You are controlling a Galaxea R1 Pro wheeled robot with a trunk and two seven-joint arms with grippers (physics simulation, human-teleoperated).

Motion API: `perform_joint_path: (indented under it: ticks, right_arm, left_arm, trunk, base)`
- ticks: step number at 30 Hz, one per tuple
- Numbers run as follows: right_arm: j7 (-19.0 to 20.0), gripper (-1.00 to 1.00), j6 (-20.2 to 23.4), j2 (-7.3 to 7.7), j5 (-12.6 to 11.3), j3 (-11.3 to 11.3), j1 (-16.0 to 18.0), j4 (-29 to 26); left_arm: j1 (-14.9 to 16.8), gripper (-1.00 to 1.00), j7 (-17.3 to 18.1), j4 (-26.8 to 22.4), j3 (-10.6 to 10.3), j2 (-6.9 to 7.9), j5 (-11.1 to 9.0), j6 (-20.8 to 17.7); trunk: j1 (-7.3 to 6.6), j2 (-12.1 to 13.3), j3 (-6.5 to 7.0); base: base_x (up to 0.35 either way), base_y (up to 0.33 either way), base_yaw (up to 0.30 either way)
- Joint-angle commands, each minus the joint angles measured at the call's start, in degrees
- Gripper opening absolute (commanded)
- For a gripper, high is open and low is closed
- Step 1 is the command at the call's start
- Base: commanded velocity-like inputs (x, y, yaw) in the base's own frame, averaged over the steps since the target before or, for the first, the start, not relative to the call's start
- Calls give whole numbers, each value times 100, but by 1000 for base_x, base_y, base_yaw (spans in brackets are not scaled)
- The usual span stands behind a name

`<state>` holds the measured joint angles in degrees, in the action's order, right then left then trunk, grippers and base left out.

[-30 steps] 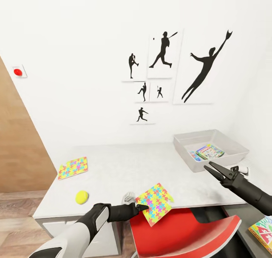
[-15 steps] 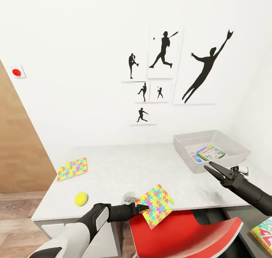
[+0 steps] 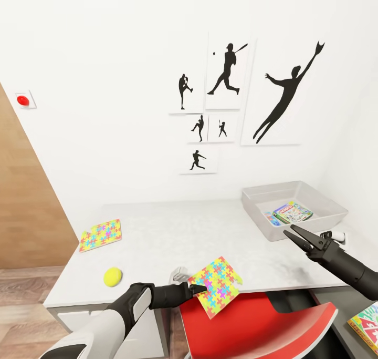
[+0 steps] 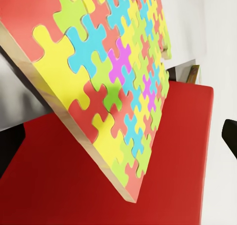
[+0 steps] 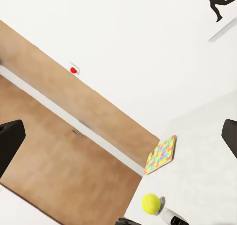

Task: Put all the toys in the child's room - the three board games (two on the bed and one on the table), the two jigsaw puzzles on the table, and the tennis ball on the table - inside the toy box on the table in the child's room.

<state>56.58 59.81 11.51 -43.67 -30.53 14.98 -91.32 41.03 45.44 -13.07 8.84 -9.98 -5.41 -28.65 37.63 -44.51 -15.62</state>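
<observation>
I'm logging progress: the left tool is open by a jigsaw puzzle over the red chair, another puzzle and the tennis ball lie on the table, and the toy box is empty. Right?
Not quite: the toy box is not empty. The head view shows a colourful game box lying inside it. The rest stands: the left tool is open by a jigsaw puzzle above the red chair, and the other puzzle and tennis ball lie on the table.

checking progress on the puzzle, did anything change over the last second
Almost nothing. The view shifted slightly between the two earlier pictures, a camera move. The left gripper is still open by the jigsaw puzzle over the red chair; the right gripper stays open beside the toy box.
</observation>
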Motion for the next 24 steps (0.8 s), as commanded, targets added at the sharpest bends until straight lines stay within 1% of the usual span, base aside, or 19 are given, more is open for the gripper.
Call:
perform_joint_path:
  ticks: [1, 5, 10, 16, 24]
  right_arm:
    - [31, 100, 19, 0, 21, -5, 5, 0]
    - [29, 100, 19, 0, 20, -5, 5, 0]
    - [31, 100, 19, 0, 20, -5, 5, 0]
    - [32, 100, 19, 0, 22, -5, 5, 0]
    - [33, 100, 19, 0, 21, -5, 5, 0]
  left_arm:
    - [3, 100, 0, -2, 21, -2, -39, -60]
    - [2, 100, 0, -2, 21, -2, -39, -61]
    - [1, 100, 0, -2, 21, -2, -39, -62]
    - [1, 100, 0, -2, 21, -2, -39, -62]
    - [1, 100, 12, -2, 21, -2, -39, -46]
  trunk:
    - [1, -6, -8]
    - [89, -167, -80]
    - [89, -167, -80]
    - [221, -407, -187]
    - [221, -407, -187]
  base:
    - [0, 0, 0]
    - [0, 0, 0]
    - [0, 0, 0]
    - [0, 0, 0]
    - [0, 0, 0]
